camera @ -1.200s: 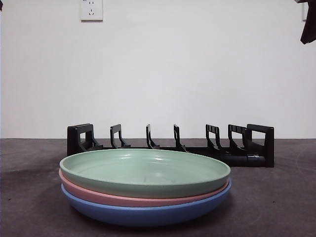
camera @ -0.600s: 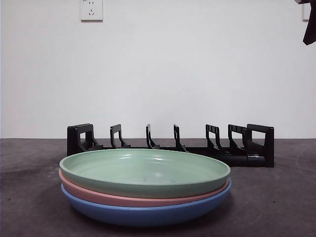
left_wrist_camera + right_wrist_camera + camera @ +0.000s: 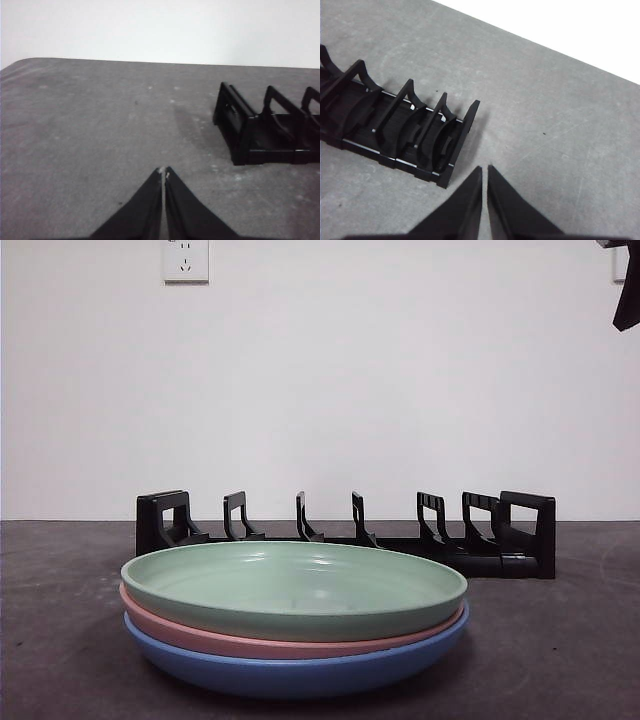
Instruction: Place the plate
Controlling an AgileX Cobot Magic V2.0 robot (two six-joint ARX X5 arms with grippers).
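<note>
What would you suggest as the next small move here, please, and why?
Probably the right gripper should stay shut and draw back from the green plate. That plate lies on top of the pink plate and blue plate, the rack behind holds nothing, and both grippers are shut and holding nothing, the left gripper too.

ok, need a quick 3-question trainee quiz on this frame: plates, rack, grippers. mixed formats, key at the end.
1. True or false: the green plate lies on top of the stack.
2. Which plate touches the table? A) pink plate B) blue plate C) green plate
3. Fill in: the black rack holds ___ plates.

Key:
1. True. It sits on the pink plate.
2. B, the blue plate.
3. No plates. Both the left gripper and right gripper are shut and hold nothing.
</note>
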